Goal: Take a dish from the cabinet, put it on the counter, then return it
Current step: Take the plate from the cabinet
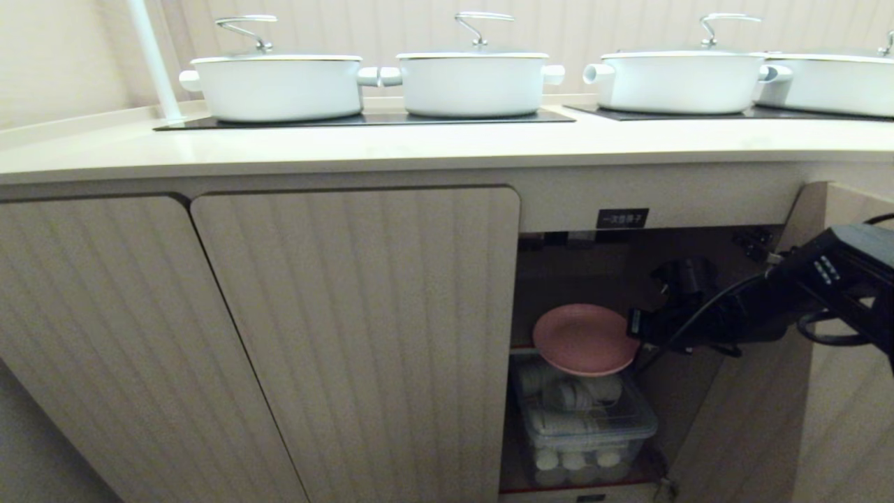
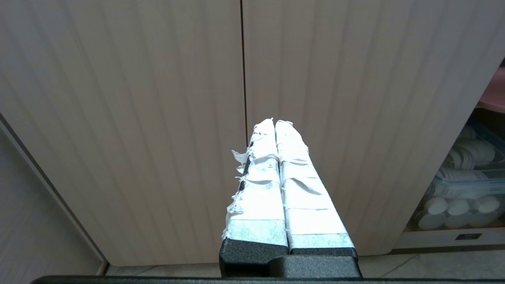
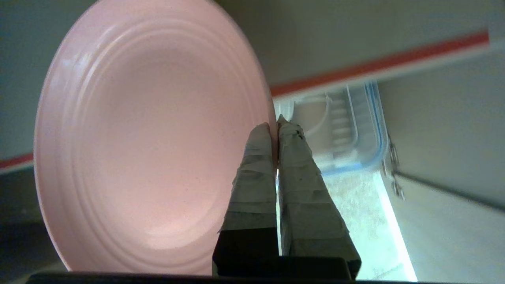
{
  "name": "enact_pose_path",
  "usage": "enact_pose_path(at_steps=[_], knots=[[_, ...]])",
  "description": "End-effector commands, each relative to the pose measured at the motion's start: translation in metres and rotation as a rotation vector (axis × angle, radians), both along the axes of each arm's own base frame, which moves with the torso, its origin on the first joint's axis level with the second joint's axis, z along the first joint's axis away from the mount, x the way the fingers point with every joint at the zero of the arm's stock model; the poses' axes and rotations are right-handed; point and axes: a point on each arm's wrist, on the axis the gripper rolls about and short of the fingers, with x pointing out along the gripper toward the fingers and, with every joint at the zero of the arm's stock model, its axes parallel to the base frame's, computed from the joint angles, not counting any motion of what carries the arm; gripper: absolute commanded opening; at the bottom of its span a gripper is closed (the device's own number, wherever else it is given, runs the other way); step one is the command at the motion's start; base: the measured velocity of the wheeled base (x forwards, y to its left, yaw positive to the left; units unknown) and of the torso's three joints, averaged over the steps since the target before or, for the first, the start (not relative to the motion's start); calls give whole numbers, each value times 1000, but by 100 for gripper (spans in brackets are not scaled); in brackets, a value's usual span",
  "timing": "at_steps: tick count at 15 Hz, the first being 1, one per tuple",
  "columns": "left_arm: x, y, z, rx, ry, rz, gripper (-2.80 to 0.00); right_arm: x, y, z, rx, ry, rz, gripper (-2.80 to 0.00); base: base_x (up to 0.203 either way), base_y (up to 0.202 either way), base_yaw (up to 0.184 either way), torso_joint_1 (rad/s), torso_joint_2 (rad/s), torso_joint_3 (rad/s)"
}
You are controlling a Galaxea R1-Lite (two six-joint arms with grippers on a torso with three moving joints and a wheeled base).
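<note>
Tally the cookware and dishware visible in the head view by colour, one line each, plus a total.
White lidded pots on the cream counter: 4
Round matte pink plate, pinched at its rim by the right gripper: 1
Total: 5

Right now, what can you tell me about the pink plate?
The pink plate is round and shallow, with a smooth matte look and raised rings circling inside its low rim. It sits in the open cupboard, tilted, above a clear box of white cups. The right tool is shut on its edge, one finger on each face. Whether it touches the shelf can't be seen.
</note>
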Motion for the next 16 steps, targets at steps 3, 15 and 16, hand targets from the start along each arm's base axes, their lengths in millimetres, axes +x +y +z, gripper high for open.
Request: enact_pose_path(at_steps=[3, 15, 16], knots=[[0, 0, 0, 1, 0, 2, -280, -15, 0, 6, 23, 1, -18, -280, 0, 0, 0, 0, 0, 0], [0, 0, 0, 0, 0, 1, -280, -99, 6, 22, 43, -3, 21, -280, 0, 0, 0, 0, 0, 0], [0, 0, 0, -1, 0, 1, -280, -108, 8, 24, 43, 6, 28, -280, 0, 0, 0, 0, 0, 0]])
